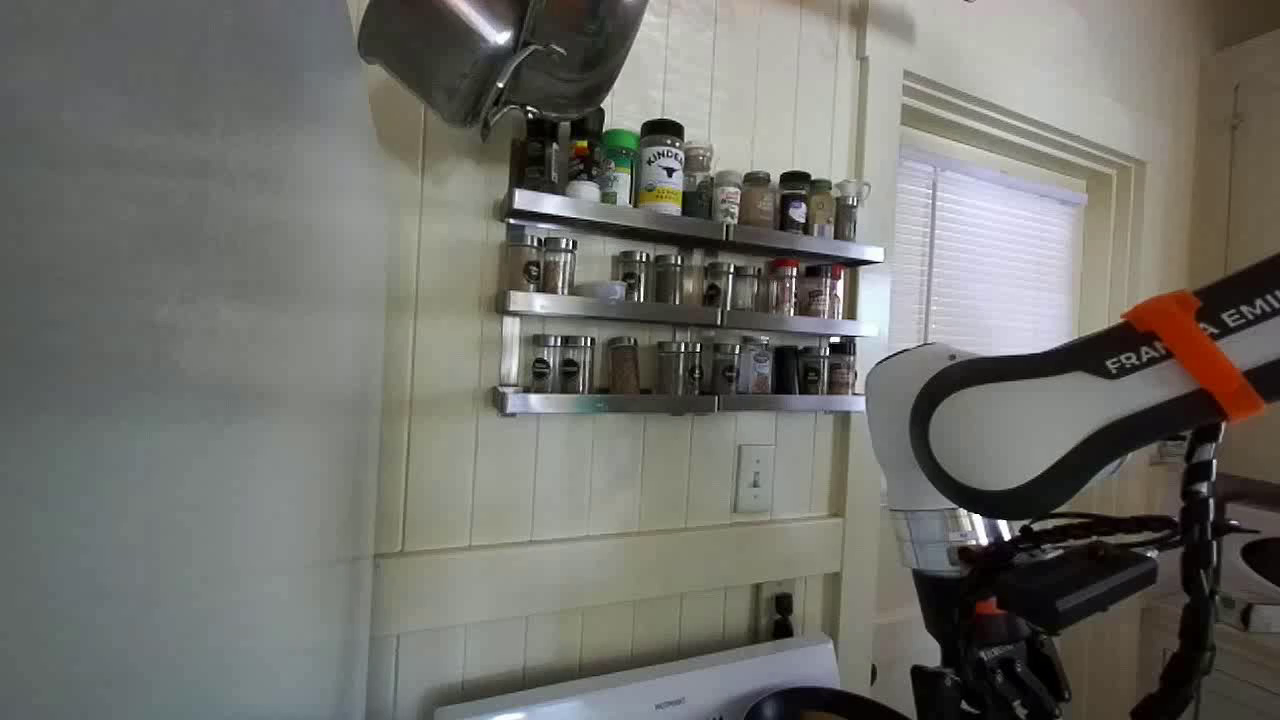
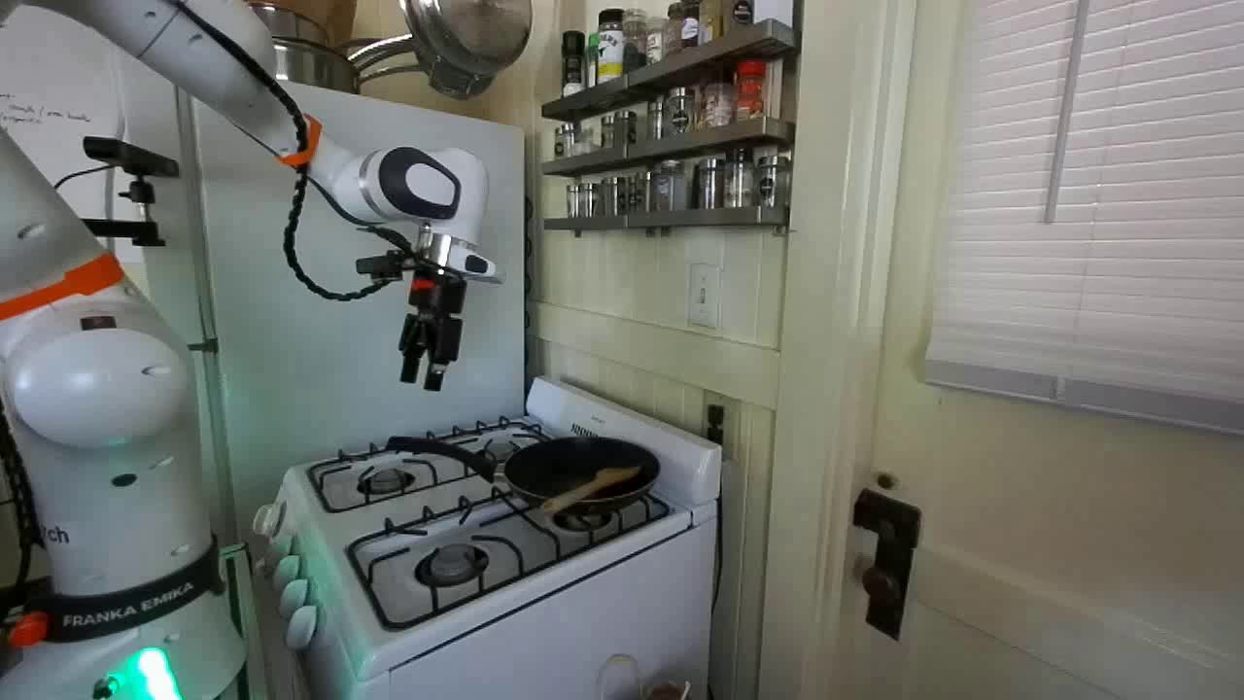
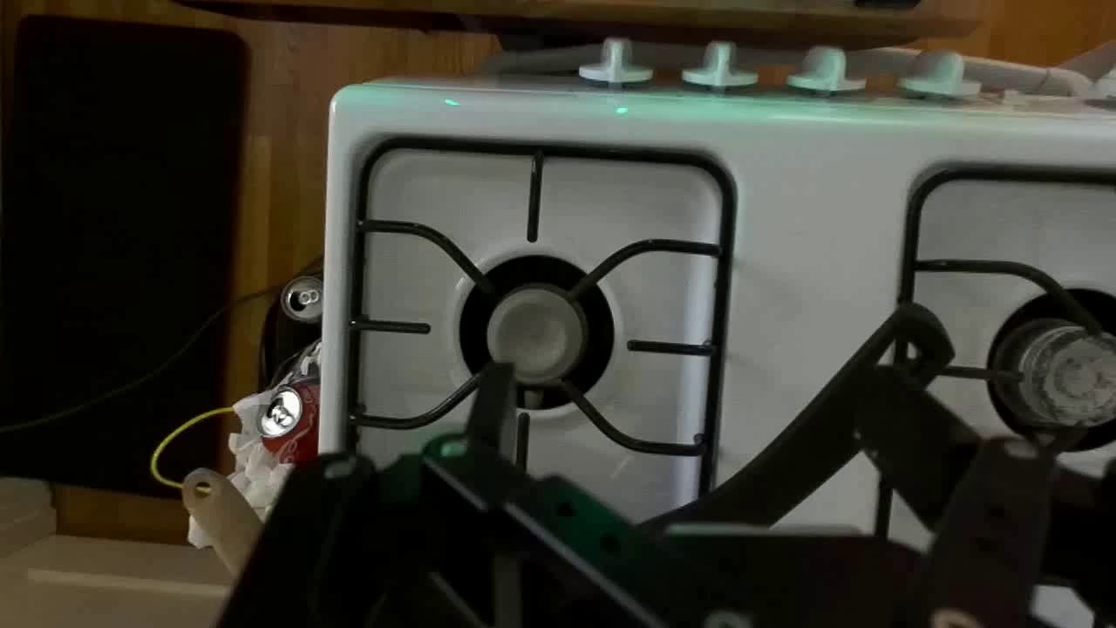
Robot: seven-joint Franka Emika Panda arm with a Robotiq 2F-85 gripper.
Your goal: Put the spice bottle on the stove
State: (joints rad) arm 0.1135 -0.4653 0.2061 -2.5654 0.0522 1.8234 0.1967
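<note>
Several spice bottles stand on the metal wall racks; among them are a white-and-yellow labelled one (image 1: 661, 175) and a red-capped one (image 2: 749, 89). I cannot tell which bottle is meant. The white stove (image 2: 564, 622) has black grates; its back panel (image 1: 740, 678) shows in an exterior view, and its top (image 3: 811, 218) fills much of the wrist view. My gripper (image 2: 422, 377) points down above the stove, left of the racks. In the wrist view its fingers (image 3: 697, 388) are spread wide with nothing held between them. In an exterior view the gripper (image 1: 985, 685) is at the bottom edge.
A black pan (image 2: 549, 467) with a wooden spoon (image 2: 593, 488) sits on the stove's back burner. Its handle (image 3: 785, 445) stretches below my fingers. A refrigerator (image 2: 369, 321) stands beside the stove. Steel pots (image 1: 500, 55) jut out high near the racks (image 1: 620, 400).
</note>
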